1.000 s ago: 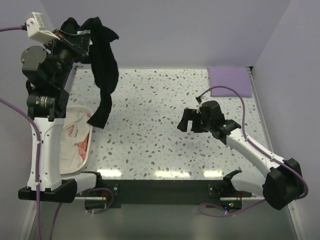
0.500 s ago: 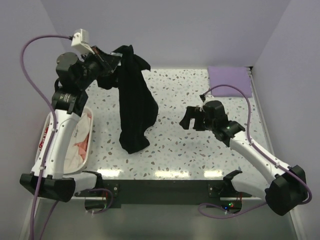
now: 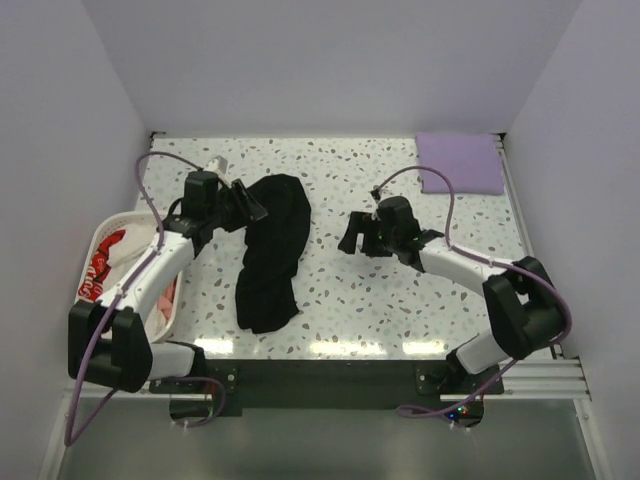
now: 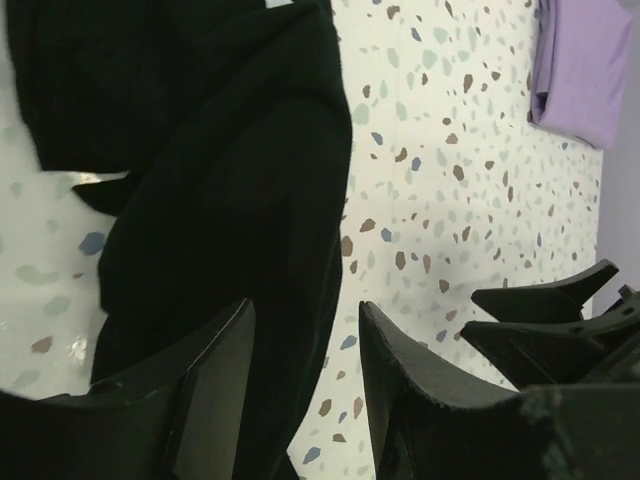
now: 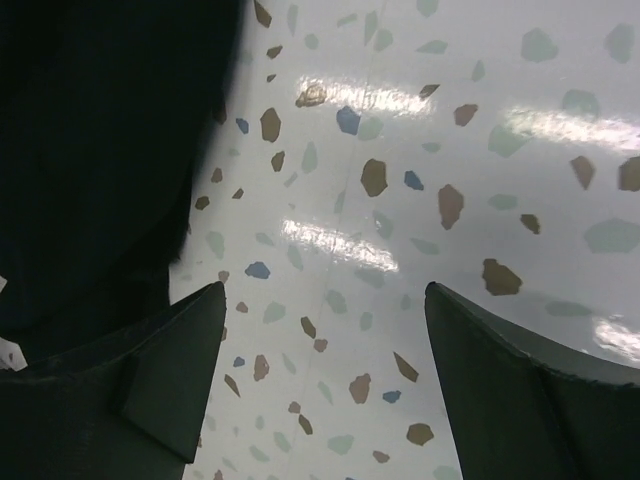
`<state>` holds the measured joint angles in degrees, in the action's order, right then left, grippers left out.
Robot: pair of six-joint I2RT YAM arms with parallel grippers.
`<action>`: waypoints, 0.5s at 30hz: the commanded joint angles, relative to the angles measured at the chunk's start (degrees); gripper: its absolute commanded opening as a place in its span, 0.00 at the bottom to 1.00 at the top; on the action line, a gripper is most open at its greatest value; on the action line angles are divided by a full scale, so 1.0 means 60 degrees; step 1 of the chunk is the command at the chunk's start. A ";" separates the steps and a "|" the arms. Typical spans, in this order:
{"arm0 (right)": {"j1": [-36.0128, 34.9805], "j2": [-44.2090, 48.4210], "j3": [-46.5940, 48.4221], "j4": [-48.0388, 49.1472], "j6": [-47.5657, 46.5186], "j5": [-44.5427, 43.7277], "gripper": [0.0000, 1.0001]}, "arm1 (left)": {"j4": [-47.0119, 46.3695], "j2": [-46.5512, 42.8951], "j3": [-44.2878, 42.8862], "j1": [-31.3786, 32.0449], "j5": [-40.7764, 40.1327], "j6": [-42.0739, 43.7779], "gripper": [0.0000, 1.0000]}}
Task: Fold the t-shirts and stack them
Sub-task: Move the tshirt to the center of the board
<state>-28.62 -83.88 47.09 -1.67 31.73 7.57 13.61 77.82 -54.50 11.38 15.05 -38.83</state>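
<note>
My left gripper [image 4: 305,310] hangs parted over the black t-shirt [image 3: 270,250] crumpled on the table [image 3: 380,300]. My right gripper [image 5: 325,290] gapes wide beside it.

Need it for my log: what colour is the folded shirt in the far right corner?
Plain lavender shirt, clearest in the top external view.

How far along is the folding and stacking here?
Done: the lavender shirt lies folded in the far right corner. In hand: the black shirt lies bunched on the table, left gripper and right gripper open beside it. Left: folding it, plus the white shirt in the basket.
</note>
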 commanded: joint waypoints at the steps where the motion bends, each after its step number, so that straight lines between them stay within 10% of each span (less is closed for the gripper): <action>1: -0.0574 -0.0521 0.0559 0.1245 0.0323 0.0643 0.83 | 0.0338 -0.1191 0.0439 0.0096 -0.1832 0.0099 0.51; 15: -0.0871 -0.4045 0.3559 0.2578 -0.0102 -0.0180 0.84 | 0.0779 -0.3522 0.3574 0.1794 -0.2827 -0.0164 0.64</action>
<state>-35.92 -102.26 61.73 6.76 32.16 5.80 17.67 58.81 -34.96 19.68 3.09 -38.52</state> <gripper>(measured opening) 0.836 0.606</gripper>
